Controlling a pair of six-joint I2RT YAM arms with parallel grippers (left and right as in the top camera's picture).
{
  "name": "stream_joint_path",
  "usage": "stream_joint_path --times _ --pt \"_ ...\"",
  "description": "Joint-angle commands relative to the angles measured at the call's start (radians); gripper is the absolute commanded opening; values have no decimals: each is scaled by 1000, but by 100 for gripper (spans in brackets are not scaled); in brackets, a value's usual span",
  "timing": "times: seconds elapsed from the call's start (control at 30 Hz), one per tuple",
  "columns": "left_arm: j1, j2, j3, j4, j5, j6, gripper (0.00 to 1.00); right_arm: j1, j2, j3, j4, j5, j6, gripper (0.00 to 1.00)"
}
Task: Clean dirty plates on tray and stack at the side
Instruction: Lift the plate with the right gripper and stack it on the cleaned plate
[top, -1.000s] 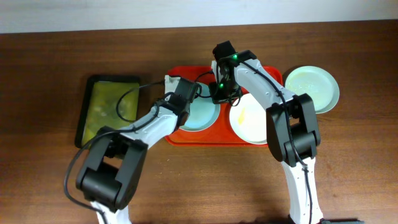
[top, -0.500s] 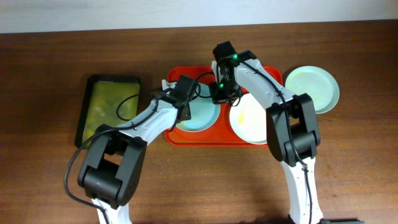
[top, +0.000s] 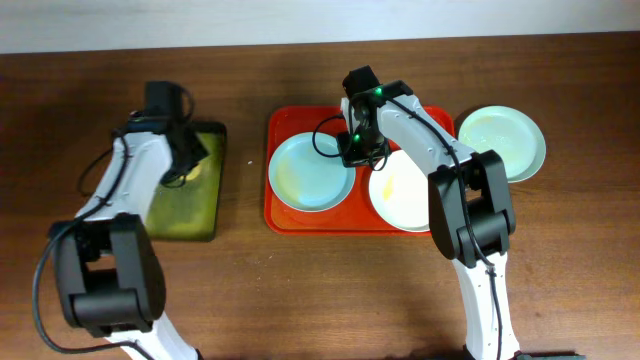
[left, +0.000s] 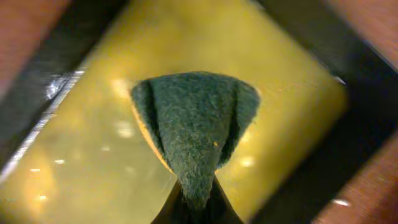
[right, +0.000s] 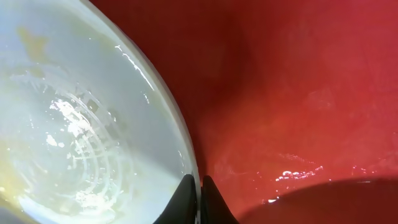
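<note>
A: Left gripper (left: 198, 208): clamped on sponge (left: 196, 124), over black tray (top: 200, 215). Right gripper (right: 198, 202): apparently pinched on plate (right: 81, 124) rim; plate lies in tray (right: 298, 93).

B: Risks: liquid may be dripped across table (top: 300, 290); plate may be tipped if lifted.

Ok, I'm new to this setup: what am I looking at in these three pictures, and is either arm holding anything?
Two robot arms work at a wooden table, each ending in a two-finger gripper. The wide picture comes from a camera above; the two close-ups come from cameras on the wrists. On the table are a red tray carrying a mint-green plate and a white plate, another pale plate beside the tray, and a black tray of yellow-green liquid. The left gripper holds a green sponge over that liquid. The right gripper appears to pinch the mint-green plate's rim.
</note>
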Motion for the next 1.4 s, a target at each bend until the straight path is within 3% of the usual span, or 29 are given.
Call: stream_joint_path --times 0.0,0.13,0.2,0.27,0.33,0.4,0.43,0.47,0.6,0.87,1.0,1.13,1.37 --pt "11 -16 -68 5 51 16 0 -6 14 14 3 31 -3 4" --pt "10 -15 -159 63 71 17 8 -6 14 14 5 31 -3 4" --pt "13 -17 -148 66 71 17 30 -6 14 14 5 31 -3 4" --pt "26 -32 -110 46 71 17 43 -6 14 14 8 31 -3 4" --pt "56 -89 -45 -7 71 17 43 -6 14 14 14 31 -3 4" --pt "68 -167 -16 -35 71 17 57 -6 14 14 16 31 -3 4" --pt "68 -213 -16 -41 71 17 70 -6 14 14 16 31 -3 4" --pt "68 -269 -16 -60 71 17 99 -6 14 15 16 31 -3 4" --pt "67 -316 -16 -102 71 16 99 -5 -52 73 -27 78 -53 4" --pt "67 -315 -16 -103 71 16 99 154 -126 373 -318 911 -184 4" --pt "67 -315 -16 -102 71 16 99 309 -126 399 -324 1265 -262 4" --pt "67 -315 -16 -102 71 17 99 415 -126 399 -275 1423 -460 4" --pt "68 -315 -16 -102 71 17 100 484 -126 399 -254 1640 -476 4"
